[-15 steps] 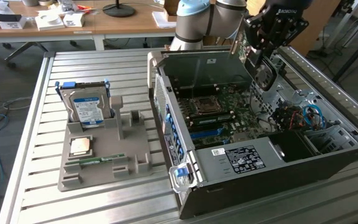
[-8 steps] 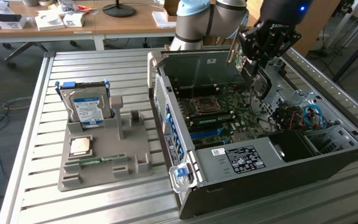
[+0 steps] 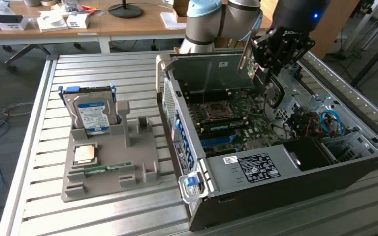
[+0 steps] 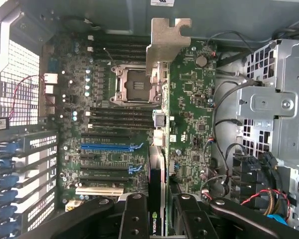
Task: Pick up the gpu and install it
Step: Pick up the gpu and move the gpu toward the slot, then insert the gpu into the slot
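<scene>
My gripper [image 3: 275, 61] hangs over the open computer case [image 3: 346, 162], shut on the gpu [image 3: 268, 84], which points down toward the motherboard [image 3: 232, 115]. In the wrist view the gpu [image 4: 158, 164] shows edge-on between the two black fingers [image 4: 134, 216], its silver metal bracket [image 4: 167, 42] at the far end. It floats above the motherboard [image 4: 189, 99], over the strip between the CPU socket [image 4: 134, 85] and the green board area. The blue slot [image 4: 107, 147] lies off to one side of the card.
At the exterior view's left, a grey holder tray [image 3: 104, 167] carries a blue-labelled hard drive [image 3: 92, 114], a CPU chip [image 3: 84, 154] and a green memory stick [image 3: 104, 168]. Drive cages [image 4: 276, 104] and loose cables [image 3: 324, 123] crowd one side of the case. A slatted metal table [image 3: 57, 88] bears everything.
</scene>
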Tool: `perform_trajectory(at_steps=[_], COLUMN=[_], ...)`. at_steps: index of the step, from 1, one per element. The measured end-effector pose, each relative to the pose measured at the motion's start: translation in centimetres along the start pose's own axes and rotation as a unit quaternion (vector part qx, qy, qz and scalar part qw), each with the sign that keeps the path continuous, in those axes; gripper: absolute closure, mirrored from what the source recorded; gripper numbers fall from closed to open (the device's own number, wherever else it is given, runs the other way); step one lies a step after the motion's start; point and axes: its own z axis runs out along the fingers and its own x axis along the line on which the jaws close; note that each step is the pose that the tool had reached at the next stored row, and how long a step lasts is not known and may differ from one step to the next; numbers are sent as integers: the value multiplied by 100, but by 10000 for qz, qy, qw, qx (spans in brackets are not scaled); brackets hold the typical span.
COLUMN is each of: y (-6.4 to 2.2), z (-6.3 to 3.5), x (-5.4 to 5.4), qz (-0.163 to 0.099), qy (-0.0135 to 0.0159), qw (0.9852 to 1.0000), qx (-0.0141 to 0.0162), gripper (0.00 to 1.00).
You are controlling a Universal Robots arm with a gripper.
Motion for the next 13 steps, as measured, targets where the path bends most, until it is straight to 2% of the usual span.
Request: perform_trajectory(at_steps=[13], y=[0], z=[1], x=[0], qz=[-3], qy=[0], qw=[10000], qx=[-1], gripper=[74])
